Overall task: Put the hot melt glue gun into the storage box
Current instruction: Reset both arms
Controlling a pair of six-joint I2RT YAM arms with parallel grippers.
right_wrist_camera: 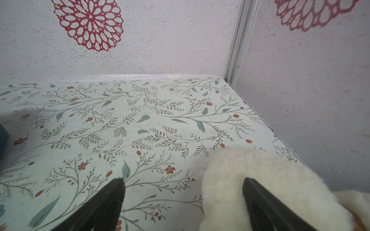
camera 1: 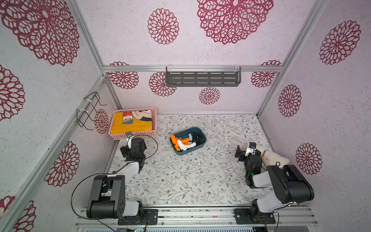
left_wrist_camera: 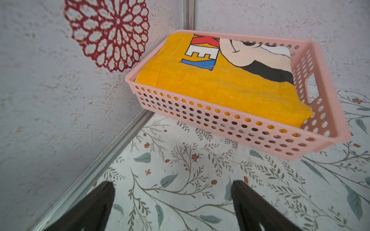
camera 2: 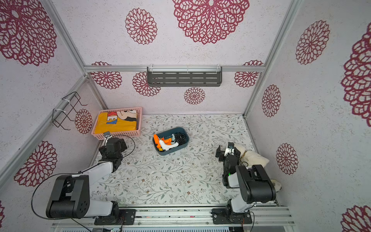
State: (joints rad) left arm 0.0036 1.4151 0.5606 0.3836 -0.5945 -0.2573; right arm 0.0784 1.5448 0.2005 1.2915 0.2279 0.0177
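Observation:
The storage box (camera 1: 202,134) (camera 2: 170,153), a dark teal tub, sits mid-table in both top views. Inside it a white hot melt glue gun (camera 1: 185,146) (camera 2: 167,146) lies across an orange one (camera 1: 174,141), beside a tangle of black cord. My left gripper (left_wrist_camera: 173,186) (camera 1: 133,145) hangs open and empty over the bare table, just in front of the pink basket. My right gripper (right_wrist_camera: 183,182) (camera 1: 248,151) is open at the right side, holding nothing. One of its fingers (right_wrist_camera: 266,204) stands over a white plush toy. Both grippers are well away from the box.
A pink perforated basket (camera 1: 131,137) (left_wrist_camera: 220,120) with a folded yellow towel (camera 1: 130,123) fills the far left corner. A white plush toy (camera 1: 272,158) (right_wrist_camera: 250,166) lies against the right wall. A grey shelf (camera 1: 202,78) and a wire rack (camera 1: 88,112) hang on the walls.

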